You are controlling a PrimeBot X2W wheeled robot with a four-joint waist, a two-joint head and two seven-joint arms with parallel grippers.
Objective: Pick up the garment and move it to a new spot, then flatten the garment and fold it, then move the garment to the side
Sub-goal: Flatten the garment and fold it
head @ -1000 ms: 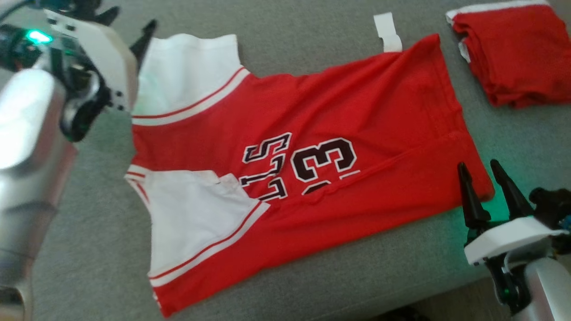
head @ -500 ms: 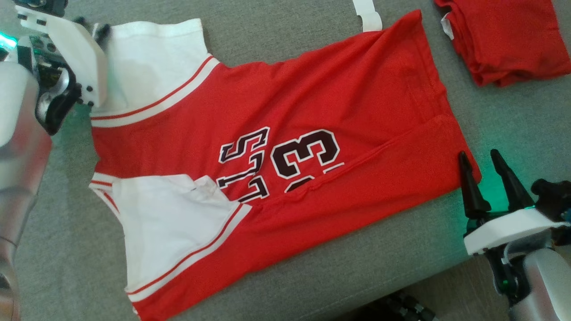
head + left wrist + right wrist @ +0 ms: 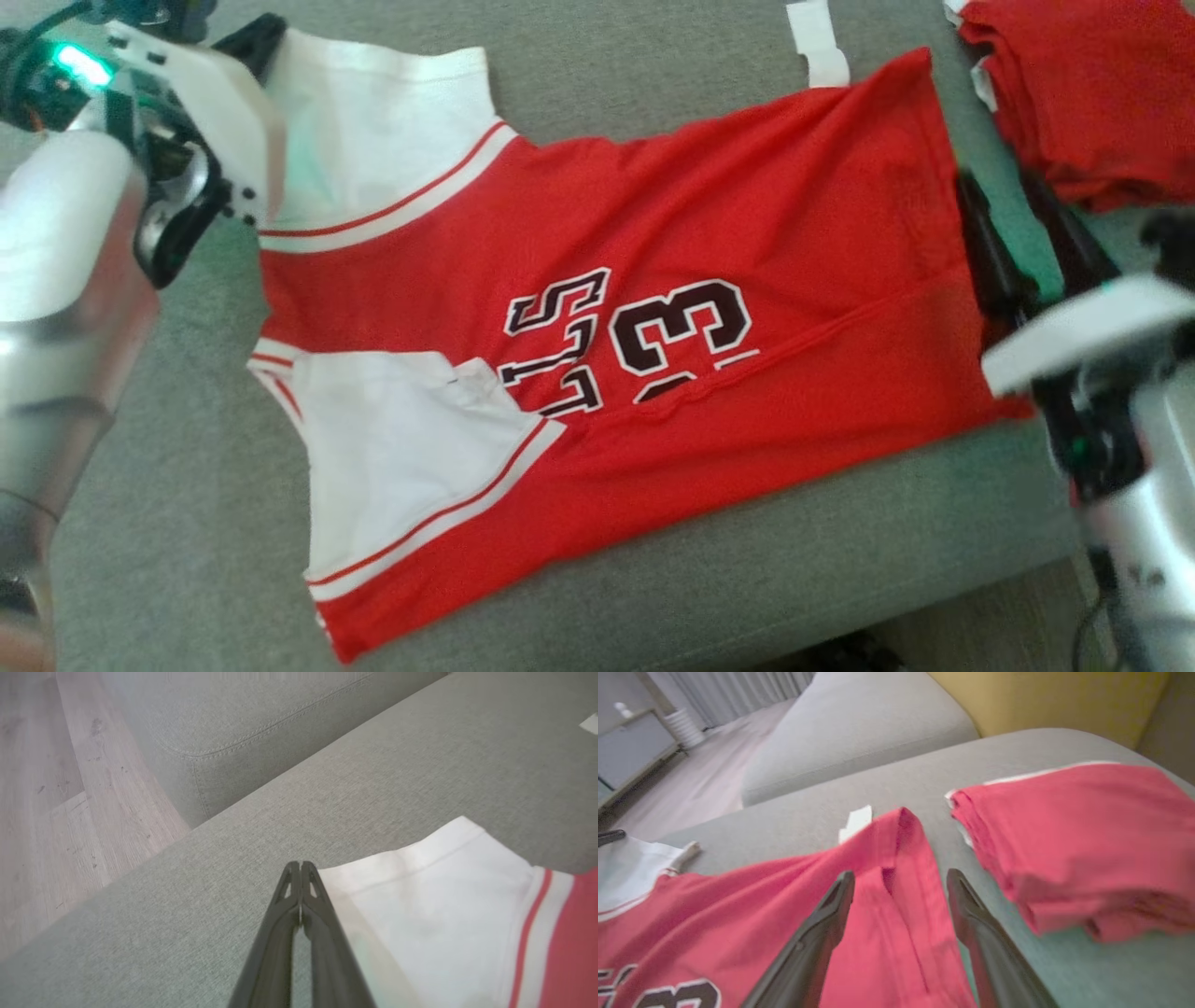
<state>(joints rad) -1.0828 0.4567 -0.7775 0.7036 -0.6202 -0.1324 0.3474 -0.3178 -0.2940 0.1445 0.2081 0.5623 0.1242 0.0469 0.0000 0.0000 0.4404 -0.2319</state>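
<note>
The garment (image 3: 672, 233), a red jersey with white sleeves and dark "23" lettering, lies spread on the grey sofa seat (image 3: 653, 579). My left gripper (image 3: 254, 42) is at its far-left white sleeve corner (image 3: 420, 896). In the left wrist view the left gripper (image 3: 299, 865) is shut, its fingers pressed together at that sleeve's edge. My right gripper (image 3: 997, 182), blurred, stands open over the jersey's right hem. In the right wrist view the right gripper (image 3: 901, 873) straddles a raised red fold of the hem (image 3: 896, 933) without touching it.
A folded red pile (image 3: 1083, 93) lies at the far right, close beside my right gripper (image 3: 1087, 844). A white tag (image 3: 820, 42) sticks out at the jersey's far edge. The seat's front edge runs along the bottom right. Wooden floor (image 3: 56, 812) lies beyond the seat's left end.
My left gripper has shut at the white sleeve corner. My right gripper has moved forward along the jersey's right hem. The camera has shifted.
</note>
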